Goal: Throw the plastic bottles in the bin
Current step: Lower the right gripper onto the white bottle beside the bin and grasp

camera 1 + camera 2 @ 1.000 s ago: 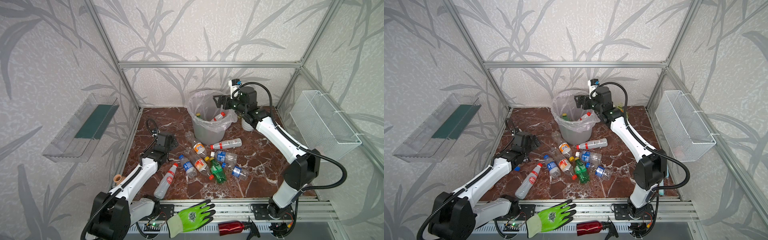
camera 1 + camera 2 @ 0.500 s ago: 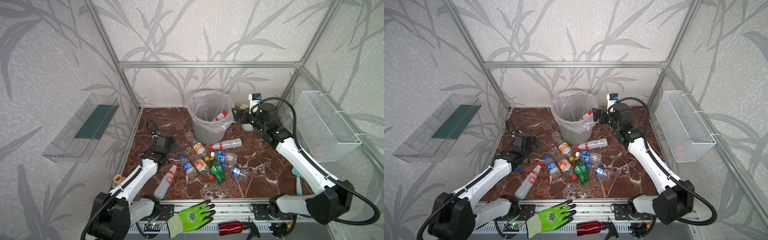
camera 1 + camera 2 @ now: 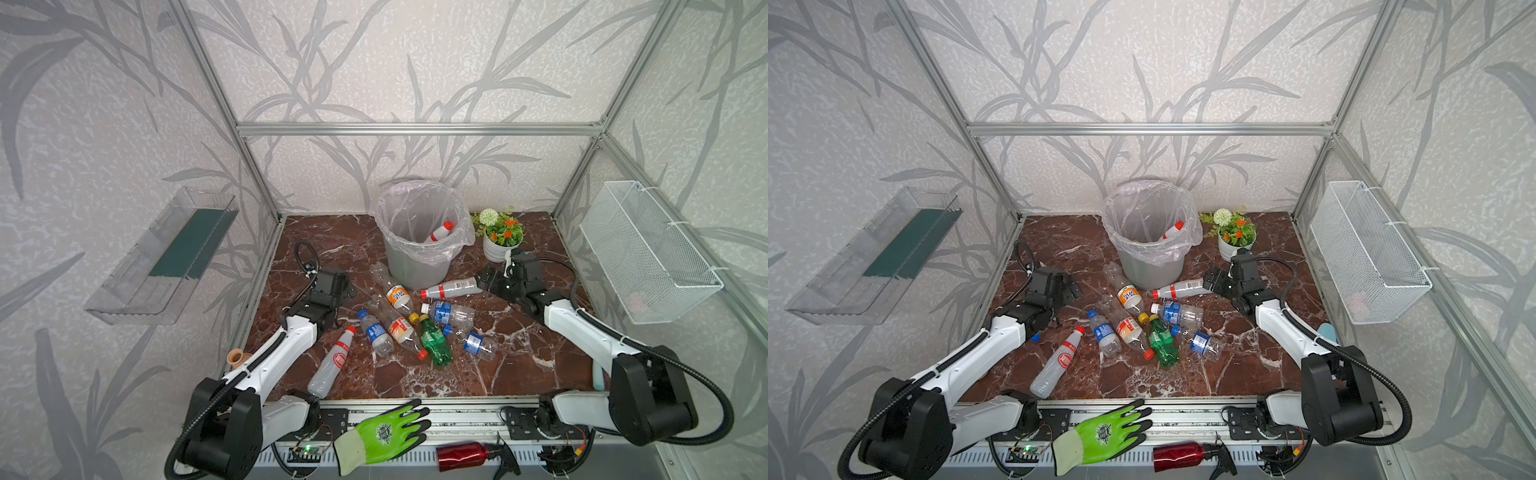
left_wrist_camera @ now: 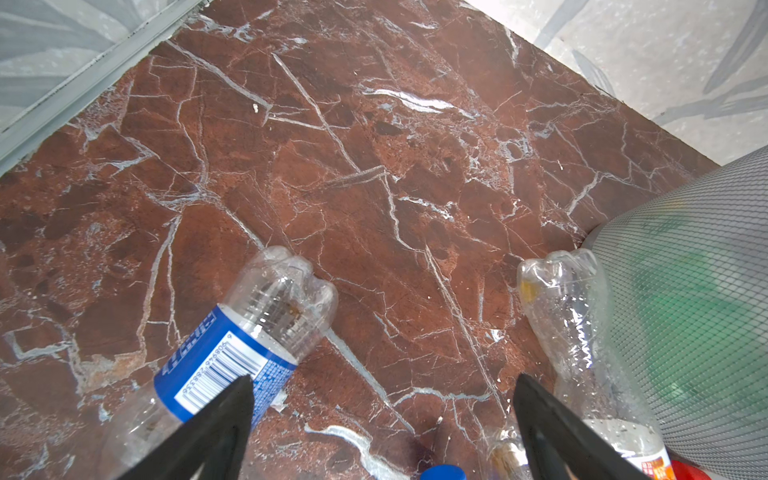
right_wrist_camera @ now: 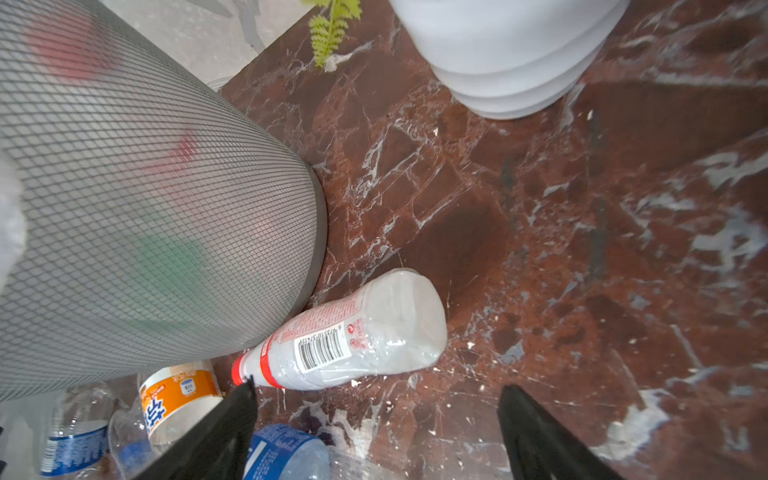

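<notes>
Jaws of the left gripper [image 4: 382, 379] and right gripper [image 5: 377, 386] both stand apart, holding nothing. One red-capped bottle [image 3: 441, 232] leans inside the bin [image 3: 415, 266] at the far middle; the other plastic bottles [image 3: 451, 312] lie scattered on the floor [image 3: 519, 365] just nearer. Blurred red and green shapes [image 5: 174, 253] behind the bin's mesh wall are unidentifiable.

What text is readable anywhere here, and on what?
"6 9": barcode start on the blue-label bottle, left wrist view; rest unsure.
"6 9": barcode start on the red-label bottle, right wrist view; rest unsure.
Blue characters on the orange-label bottle: too stylised to read.
Emblem on the green glove: too small.
</notes>
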